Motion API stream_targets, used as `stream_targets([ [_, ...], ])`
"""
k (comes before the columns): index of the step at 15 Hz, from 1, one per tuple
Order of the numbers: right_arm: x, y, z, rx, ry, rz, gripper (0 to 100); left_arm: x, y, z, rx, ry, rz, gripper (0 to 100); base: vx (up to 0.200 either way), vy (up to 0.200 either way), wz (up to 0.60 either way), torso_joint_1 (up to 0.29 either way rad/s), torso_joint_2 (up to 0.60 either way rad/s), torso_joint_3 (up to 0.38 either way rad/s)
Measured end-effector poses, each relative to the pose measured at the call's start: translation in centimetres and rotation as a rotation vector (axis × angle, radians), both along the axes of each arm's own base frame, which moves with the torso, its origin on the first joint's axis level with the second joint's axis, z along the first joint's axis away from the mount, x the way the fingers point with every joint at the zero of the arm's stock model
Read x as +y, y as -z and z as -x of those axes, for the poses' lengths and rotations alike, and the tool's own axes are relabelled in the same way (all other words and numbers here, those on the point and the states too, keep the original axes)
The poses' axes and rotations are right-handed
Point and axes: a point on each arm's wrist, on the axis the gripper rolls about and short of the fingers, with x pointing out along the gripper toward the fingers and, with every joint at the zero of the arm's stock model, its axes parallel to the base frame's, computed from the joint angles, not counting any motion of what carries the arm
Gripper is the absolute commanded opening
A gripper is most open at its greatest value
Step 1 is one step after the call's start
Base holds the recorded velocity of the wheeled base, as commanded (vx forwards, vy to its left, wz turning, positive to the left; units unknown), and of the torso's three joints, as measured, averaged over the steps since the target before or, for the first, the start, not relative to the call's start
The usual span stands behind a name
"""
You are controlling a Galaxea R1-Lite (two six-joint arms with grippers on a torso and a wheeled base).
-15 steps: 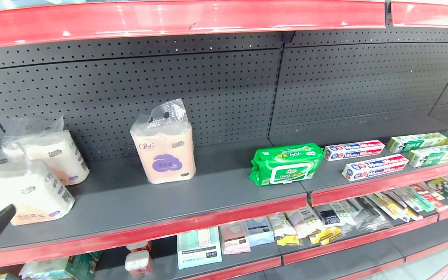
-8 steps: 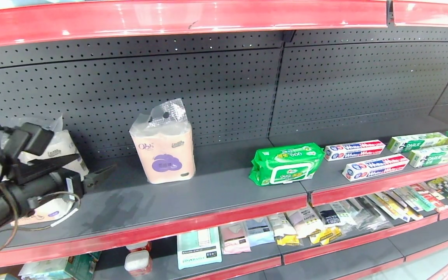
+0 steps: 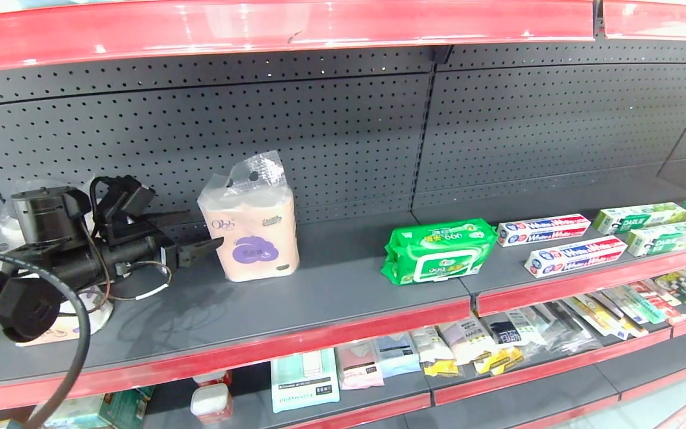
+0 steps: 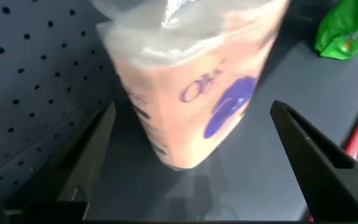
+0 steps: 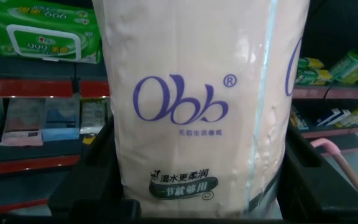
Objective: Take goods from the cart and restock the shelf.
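L gripper (image 3: 203, 227) fingers (image 3: 200, 249) open, just beside tissue pack (image 3: 253, 232) on shelf (image 3: 331, 292)

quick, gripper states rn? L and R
Left gripper: open, jaws spread at the standing tissue pack on the shelf, not closed on it.
Right gripper: shut on a second tissue pack.

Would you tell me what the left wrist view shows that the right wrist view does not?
Left wrist view, not the right: the open left gripper facing a standing pack, with the pegboard behind. Right wrist view, not the left: the right gripper shut on a held pack, sachets lower down, and green boxes. Both: the green wipes lying on the shelf.
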Motion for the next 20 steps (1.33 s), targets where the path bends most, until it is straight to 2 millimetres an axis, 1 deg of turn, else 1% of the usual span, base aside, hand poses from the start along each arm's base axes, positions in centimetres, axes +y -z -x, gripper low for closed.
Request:
stream_targets([
  [3,-0.1,-0.1,-0.5,0.007,0.008,0.001,0,1.1,0.3,-1.3,0.019,0.011,0.011,100,0.000,0.000,0.00,0.000,0.00,0.000],
  [9,-0.3,-0.5,-1.8,0.005,0.025,0.003,0,1.8,0.5,-1.8,0.028,0.081,0.029,100,0.000,0.000,0.00,0.000,0.00,0.000],
  [15,-0.3,-0.4,-2.1,0.019,0.029,0.002,0,2.7,0.7,-3.7,0.002,0.173,0.055,100,0.000,0.000,0.00,0.000,0.00,0.000],
  [20,-0.3,-0.4,-2.3,0.025,0.032,0.002,0,3.0,1.1,-5.2,-0.015,0.212,0.061,100,0.000,0.000,0.00,0.000,0.00,0.000],
])
